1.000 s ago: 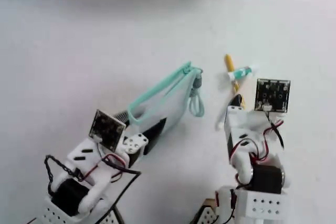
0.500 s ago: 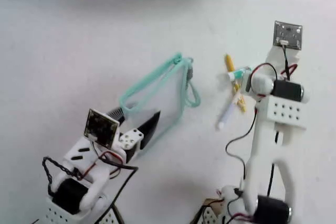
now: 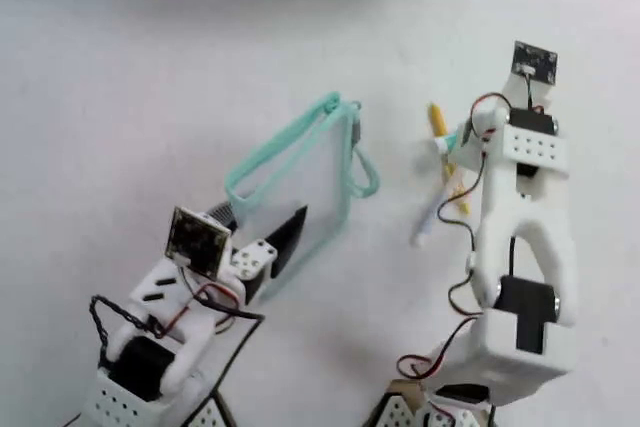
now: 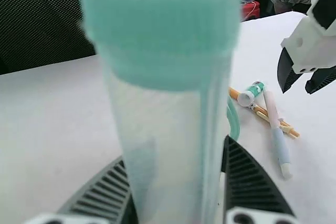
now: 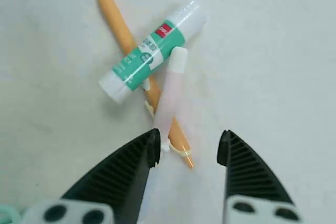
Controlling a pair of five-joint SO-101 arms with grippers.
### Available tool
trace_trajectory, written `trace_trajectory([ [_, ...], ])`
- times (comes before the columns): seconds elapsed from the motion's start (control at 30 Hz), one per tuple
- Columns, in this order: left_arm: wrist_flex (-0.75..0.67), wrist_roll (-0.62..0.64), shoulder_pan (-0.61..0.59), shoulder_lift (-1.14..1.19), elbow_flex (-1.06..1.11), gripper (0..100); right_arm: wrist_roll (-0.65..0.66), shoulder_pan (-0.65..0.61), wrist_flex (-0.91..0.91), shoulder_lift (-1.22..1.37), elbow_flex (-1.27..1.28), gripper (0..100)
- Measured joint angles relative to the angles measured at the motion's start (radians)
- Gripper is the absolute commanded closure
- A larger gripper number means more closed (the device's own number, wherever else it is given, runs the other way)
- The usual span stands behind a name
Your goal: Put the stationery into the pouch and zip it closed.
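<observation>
1. White table [image 3: 150, 67] carries the pouch and three pieces of stationery, crossed over each other in a pile apart from the pouch.
2. The pouch [image 3: 300, 182] lies with its long axis slanting from the left arm out toward the far right, teal zip edge on the far-left side.
3. The left gripper [image 4: 178, 182] is clamped on the pouch's near corner, which its jaws hide. I cannot tell how far the zip is open.
4. The orange pen [image 5: 123, 30] points roughly away from the arms. The glue stick [image 5: 152, 51] lies crosswise on it, and the pale pen [image 5: 170, 93] slants from near-left up to the glue stick.
5. The right gripper [image 5: 188, 145] hangs over this pile, jaws apart and holding nothing.
6. In the high view the right arm covers part of the glue stick.
</observation>
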Motion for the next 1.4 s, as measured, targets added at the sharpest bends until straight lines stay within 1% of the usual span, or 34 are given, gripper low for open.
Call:
trace_trajectory([
  [0.07,0.0,0.0,0.0,0.0,0.0,79,-0.009,-0.035,-0.003,0.021,-0.015,81.5],
  [0.13,0.0,0.0,0.0,0.0,0.0,79,-0.046,-0.072,-0.012,0.046,-0.015,81.5],
  [0.23,0.0,0.0,0.0,0.0,0.0,79,-0.086,-0.086,-0.04,0.092,-0.015,81.5],
  [0.43,0.021,0.0,0.0,0.0,0.0,79,-0.1,-0.054,-0.063,0.18,-0.038,81.7],
  [0.53,0.021,0.0,0.0,0.0,0.0,79,-0.1,-0.026,-0.064,0.209,-0.046,86.0],
  [0.67,0.021,0.0,0.0,0.0,0.0,79,-0.1,-0.034,-0.083,0.241,-0.046,92.6],
  [0.9,0.021,0.0,0.0,0.0,0.0,79,-0.1,-0.011,-0.12,0.27,-0.054,93.5],
  [0.97,0.021,0.0,0.0,0.0,0.0,79,-0.1,-0.009,-0.127,0.27,-0.054,97.8],
  [1.07,0.021,0.0,0.0,0.0,0.0,79,-0.1,0.009,-0.129,0.27,-0.054,98.0],
  [1.2,0.021,0.0,0.0,0.0,0.0,79,-0.1,0.066,-0.063,0.204,-0.052,98.1],
  [1.33,0.021,0.0,0.0,0.0,0.0,79,-0.097,0.097,0.018,0.02,-0.009,98.1],
  [1.4,0.021,0.0,0.0,0.0,0.0,79,-0.063,0.089,0.051,-0.092,0.031,98.1],
])
